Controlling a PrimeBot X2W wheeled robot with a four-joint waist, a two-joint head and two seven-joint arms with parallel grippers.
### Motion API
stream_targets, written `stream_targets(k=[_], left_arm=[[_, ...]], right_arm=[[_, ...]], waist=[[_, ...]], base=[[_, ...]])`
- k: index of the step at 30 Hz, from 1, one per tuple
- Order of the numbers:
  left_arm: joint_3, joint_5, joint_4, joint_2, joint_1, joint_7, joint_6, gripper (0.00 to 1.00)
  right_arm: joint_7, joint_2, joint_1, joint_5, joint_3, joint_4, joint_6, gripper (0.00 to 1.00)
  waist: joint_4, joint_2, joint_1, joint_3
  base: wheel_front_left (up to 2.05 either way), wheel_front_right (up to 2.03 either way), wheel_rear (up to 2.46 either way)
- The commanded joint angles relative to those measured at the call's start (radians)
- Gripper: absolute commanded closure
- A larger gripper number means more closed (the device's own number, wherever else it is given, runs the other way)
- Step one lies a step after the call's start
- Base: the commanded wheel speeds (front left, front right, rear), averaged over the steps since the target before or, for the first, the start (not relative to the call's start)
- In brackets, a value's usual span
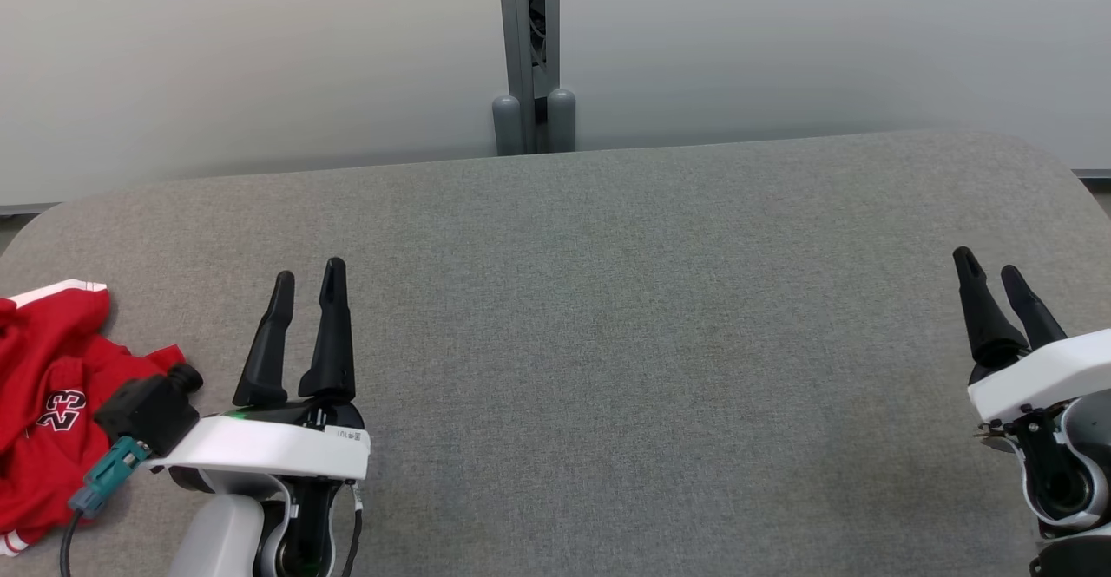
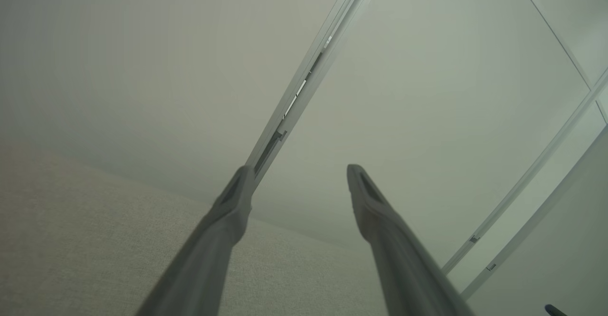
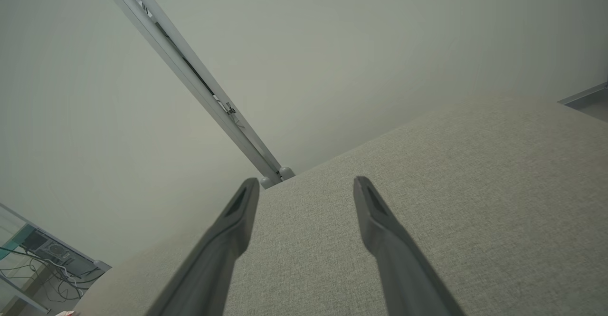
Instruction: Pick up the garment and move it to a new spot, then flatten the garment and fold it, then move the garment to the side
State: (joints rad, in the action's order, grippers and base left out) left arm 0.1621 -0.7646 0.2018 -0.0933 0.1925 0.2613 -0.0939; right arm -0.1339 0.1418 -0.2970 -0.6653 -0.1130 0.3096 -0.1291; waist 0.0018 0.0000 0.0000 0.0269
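Open room runs across the middle and right of the grey tabletop. A crumpled red garment takes up its left edge, and a pale wall closes the far side.

Red garment cut off by head view's left edge, its right part hidden behind the dark wrist camera. Cabled gear at right wrist view's lower-left corner too small to identify.
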Motion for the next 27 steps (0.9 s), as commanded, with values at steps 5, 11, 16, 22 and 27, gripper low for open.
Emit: stream_targets(k=[5,11,16,22,27], left_arm=[[0.000,0.084,0.009,-0.015,0.030,0.001,0.012,0.00],[0.005,0.163,0.034,-0.023,0.029,0.001,0.018,0.00],[-0.004,0.216,0.068,-0.023,0.024,-0.002,0.036,0.00],[-0.012,0.285,0.087,-0.023,0.020,-0.022,0.055,0.00],[-0.016,0.337,0.091,-0.028,0.016,-0.029,0.069,0.00]], right_arm=[[0.042,0.003,0.006,0.075,0.030,-0.023,-0.001,0.00],[0.082,-0.012,0.026,0.150,0.057,-0.036,-0.002,0.00],[0.113,-0.022,0.037,0.213,0.085,-0.041,-0.002,0.00],[0.156,-0.032,0.053,0.290,0.113,-0.045,-0.002,0.00],[0.185,-0.042,0.066,0.333,0.117,-0.035,-0.002,0.00]], waist=[[0.001,0.0000,0.0000,-0.002],[0.002,0.0000,0.0000,-0.004],[0.002,0.0000,0.0000,-0.007],[0.004,0.0000,0.0000,-0.010],[0.005,0.0000,0.0000,-0.010]], base=[[0.00,0.00,0.00],[0.00,0.00,0.00],[0.00,0.00,0.00],[0.00,0.00,0.00],[0.00,0.00,0.00]])
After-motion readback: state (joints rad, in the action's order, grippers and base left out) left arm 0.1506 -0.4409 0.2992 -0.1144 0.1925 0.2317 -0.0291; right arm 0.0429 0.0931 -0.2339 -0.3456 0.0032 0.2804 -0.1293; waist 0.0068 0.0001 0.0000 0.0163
